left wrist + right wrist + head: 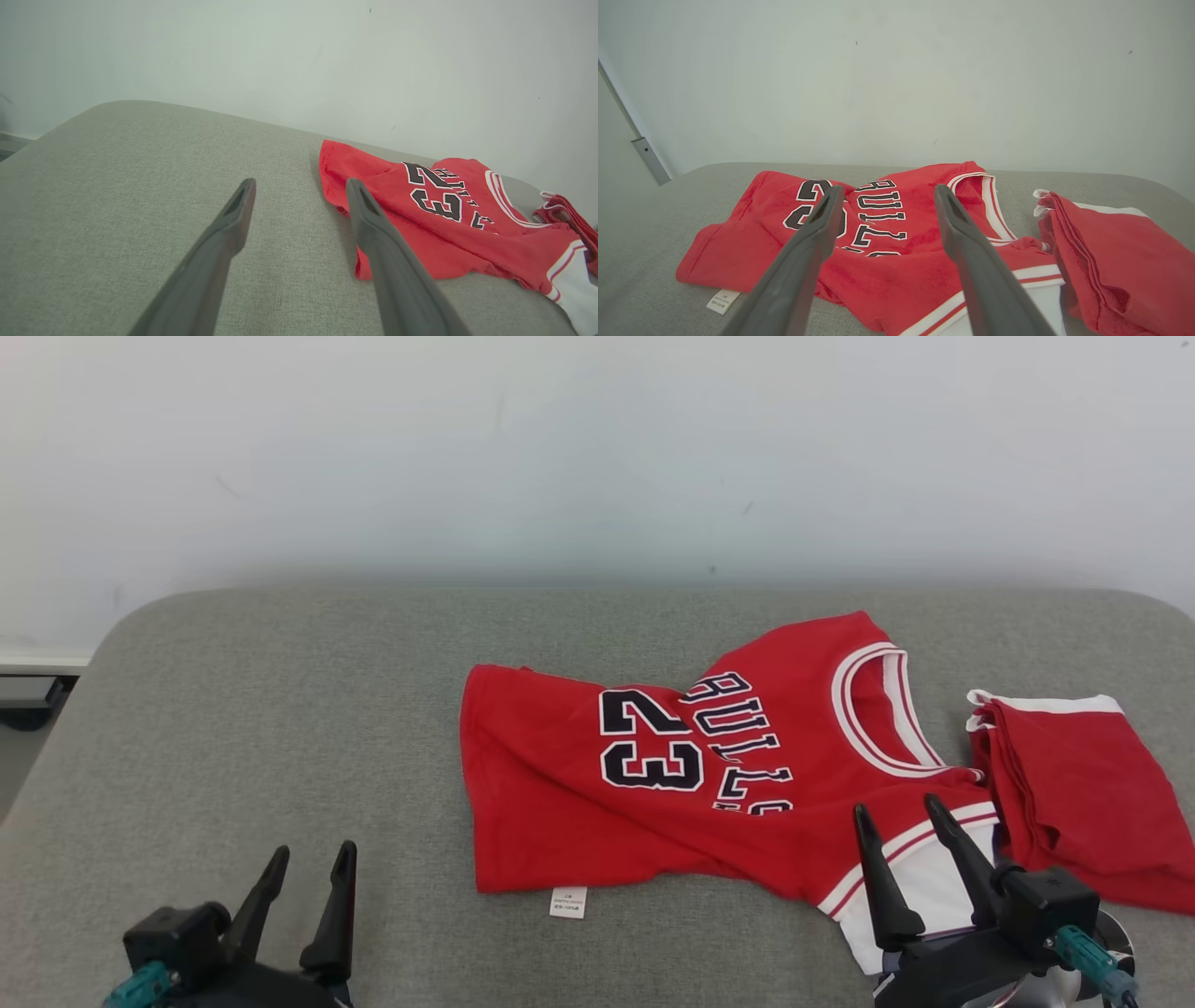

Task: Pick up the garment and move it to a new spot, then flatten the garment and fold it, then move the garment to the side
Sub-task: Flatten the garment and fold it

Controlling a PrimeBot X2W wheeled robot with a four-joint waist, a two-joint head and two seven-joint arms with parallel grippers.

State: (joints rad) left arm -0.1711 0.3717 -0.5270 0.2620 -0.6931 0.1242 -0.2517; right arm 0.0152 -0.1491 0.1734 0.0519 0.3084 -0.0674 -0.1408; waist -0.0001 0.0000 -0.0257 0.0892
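- L tool (pixel 316 847): nearest, left side, fingers spread wide w/ nothing btwn them, over bare grey bench (pixel 233 709), well left of the red jersey (pixel 551 793).
- R tool (pixel 895 805): near, right side, likewise spread wide and empty; tips over jersey's white-striped corner, contact can't tell.
- White label (pixel 568 902): pokes out from jersey's near hem onto bench.
- Jersey: lies rumpled, centre-right on bench, "23" and lettering up, neck opening toward right.
- Second red cloth (pixel 1074 775) w/ white trim: folded, just right of jersey.
- Pale wall (pixel 560 448) behind.
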